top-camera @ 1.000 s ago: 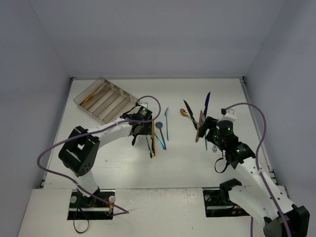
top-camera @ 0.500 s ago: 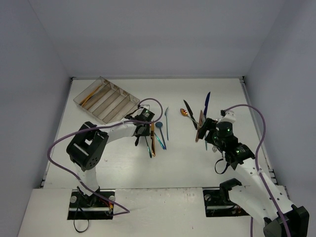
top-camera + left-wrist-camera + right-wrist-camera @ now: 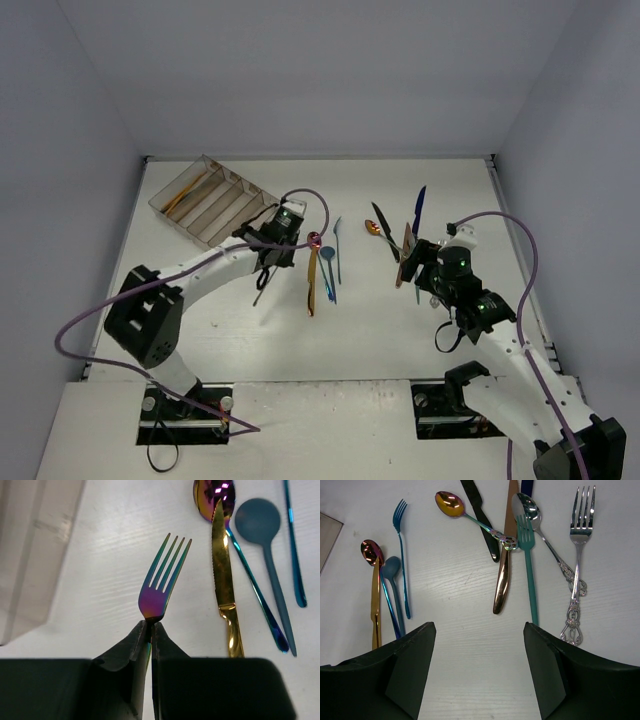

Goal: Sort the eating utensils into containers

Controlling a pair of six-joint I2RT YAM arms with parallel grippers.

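Iridescent purple-and-teal metal fork (image 3: 260, 288) is the piece now in play. From above, the left gripper (image 3: 264, 268) has lifted up from the loose cluster around the gold table knife (image 3: 312, 280), where it hovered with its jaws apart a second ago. It now sits between that cluster and the clear plastic divided tray (image 3: 183, 228), near the tray's front corner. The fork is gone from beside the knife and travels with the gripper. The right gripper (image 3: 412, 262) has not shifted and is poised over the right-hand group.

In the left wrist view the fingers (image 3: 125, 650) are clenched on the fork's neck, tines pointing ahead. A tray wall shows at the left edge, and the gold knife and a slate-blue spoon (image 3: 257, 520) lie off to the right. Whether the fork clears the table I cannot tell.

In the right wrist view the fingers (image 3: 410, 670) stand spread, grasping nothing, above a copper knife (image 3: 504, 565), a teal fork (image 3: 529, 570) and an ornate silver fork (image 3: 580, 535).

The pick looks done. Carrying the fork to a compartment is the step in hand, and many pieces remain unsorted.
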